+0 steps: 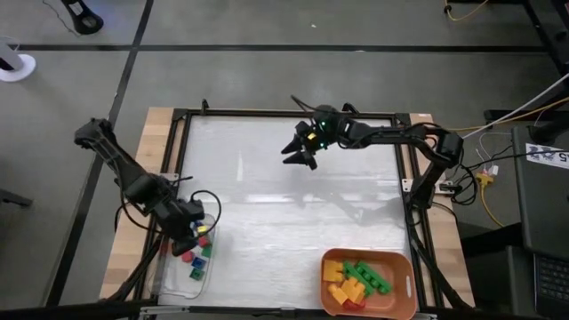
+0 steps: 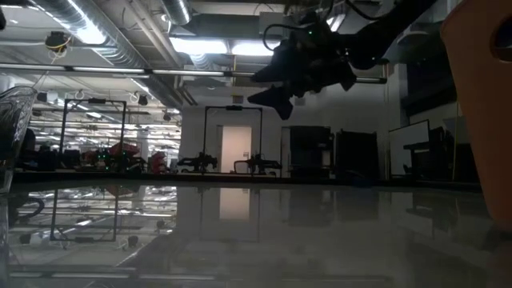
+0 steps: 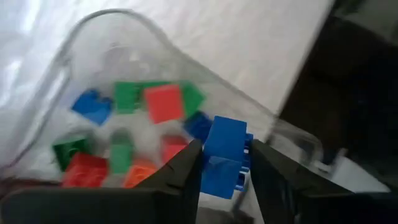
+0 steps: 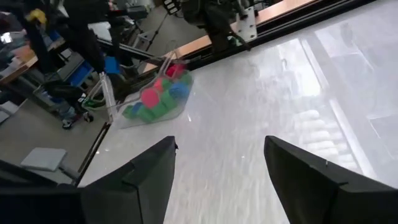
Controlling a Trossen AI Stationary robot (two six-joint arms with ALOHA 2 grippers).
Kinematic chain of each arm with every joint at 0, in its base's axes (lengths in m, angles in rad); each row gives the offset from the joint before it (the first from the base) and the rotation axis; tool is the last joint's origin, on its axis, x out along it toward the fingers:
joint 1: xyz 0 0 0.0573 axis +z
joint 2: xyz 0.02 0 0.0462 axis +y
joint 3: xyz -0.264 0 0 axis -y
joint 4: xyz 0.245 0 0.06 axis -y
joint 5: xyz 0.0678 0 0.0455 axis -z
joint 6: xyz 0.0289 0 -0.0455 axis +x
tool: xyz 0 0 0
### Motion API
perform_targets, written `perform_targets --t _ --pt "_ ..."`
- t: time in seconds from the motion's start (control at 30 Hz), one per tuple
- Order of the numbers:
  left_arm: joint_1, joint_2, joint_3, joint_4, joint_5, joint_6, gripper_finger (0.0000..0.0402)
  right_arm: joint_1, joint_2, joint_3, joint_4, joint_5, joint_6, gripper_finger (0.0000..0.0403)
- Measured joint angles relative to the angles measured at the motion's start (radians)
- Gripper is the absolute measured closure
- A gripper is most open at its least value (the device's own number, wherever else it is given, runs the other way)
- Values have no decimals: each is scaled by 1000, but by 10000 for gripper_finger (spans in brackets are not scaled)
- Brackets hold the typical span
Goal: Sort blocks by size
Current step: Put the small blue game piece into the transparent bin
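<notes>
Left hand [image 3: 225,171] grips blue block [image 3: 222,155].

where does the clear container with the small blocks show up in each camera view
High view: clear container at the table's lower left edge, under the left gripper.
Low view: only a clear rim at the far left, probably it.
Left wrist view: fills the frame, blocks inside.
Right wrist view: upper left.
Shared landmark: the left gripper's blue block.
</notes>
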Motion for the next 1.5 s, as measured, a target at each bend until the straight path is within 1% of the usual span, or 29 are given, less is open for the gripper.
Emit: perform_targets --t 0.13,0.23,0.37,0.5,0.6,0.67,0.73,0.8,0.93,1.0,1.1,1.23,1.33,1.5 --pt "-2 22 -27 -29 -12 -30 273 -9 0 0 -3 0 2 159" --pt "-1 35 -58 -24 -13 -34 260 -8 1 0 -4 0 2 159" --pt "-1 40 -109 -30 -13 -76 245 -8 1 0 -7 0 2 159" --pt "-1 40 -130 -27 -13 -75 239 -9 -1 0 -15 0 1 159" --pt "-1 40 -130 -24 -13 -54 242 -26 -29 -2 -78 11 2 159" --pt "-1 40 -130 -24 -13 -52 246 -49 -70 -2 -153 59 -1 159" --pt "-1 40 -130 -22 -17 -51 250 -73 -113 0 -229 151 -23 159" --pt "-1 39 -130 -21 -25 -41 253 -99 -156 -1 -337 280 -64 159" --pt "0 39 -130 -19 -53 -7 254 -134 -221 -1 -515 587 -127 159" --pt "0 39 -130 -18 -69 7 253 -150 -229 0 -592 689 -143 159" --pt "0 39 -130 -18 -91 28 253 -186 -222 -1 -702 743 -130 159" --pt "0 39 -130 -16 -107 36 253 -222 -209 -2 -808 782 -32 159" --pt "0 39 -130 -15 -107 36 253 -245 -209 -1 -839 808 21 159" --pt "0 39 -130 5 -112 47 253 -294 -209 -1 -848 813 36 164"
